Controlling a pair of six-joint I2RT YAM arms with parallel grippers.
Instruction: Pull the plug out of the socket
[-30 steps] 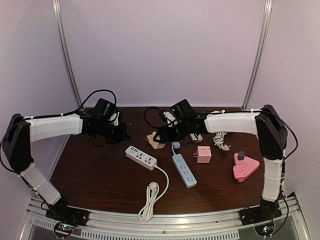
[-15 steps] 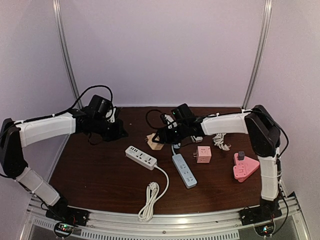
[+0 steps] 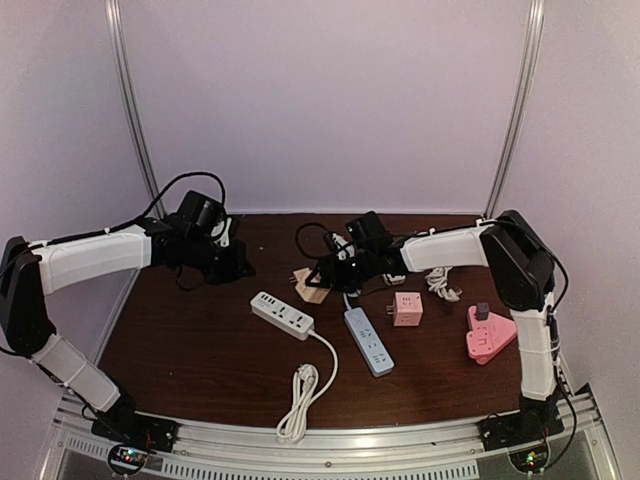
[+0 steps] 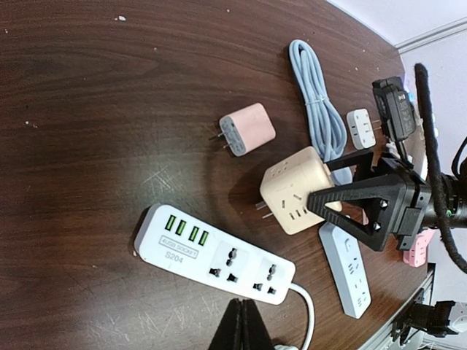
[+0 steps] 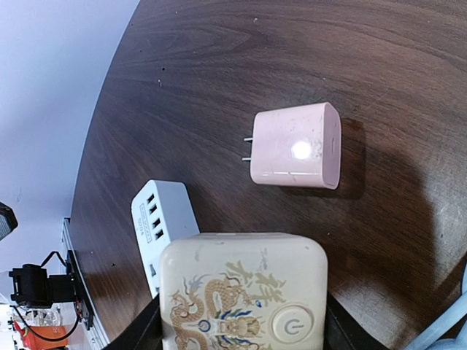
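Note:
A beige cube socket [image 5: 244, 292] with a dragon print sits between my right gripper's [image 5: 237, 332] fingers, which are closed on its two sides; it also shows in the left wrist view [image 4: 288, 193] and the top view [image 3: 313, 287]. A pink plug adapter [image 5: 295, 146] lies loose on the table just beyond the cube, prongs bare; it also shows in the left wrist view [image 4: 248, 129]. My left gripper [image 4: 238, 324] is shut and empty. It hovers left of the cube, above a white power strip [image 4: 219, 251].
A blue-grey power strip [image 3: 368, 340], a pink cube socket [image 3: 406, 309] and a pink triangular socket [image 3: 490, 335] with a dark plug [image 3: 482, 311] in it lie to the right. Coiled cables [image 4: 315, 109] and small adapters lie at the back.
My left gripper has barely moved. My right gripper has stayed at the beige cube with only a slight shift.

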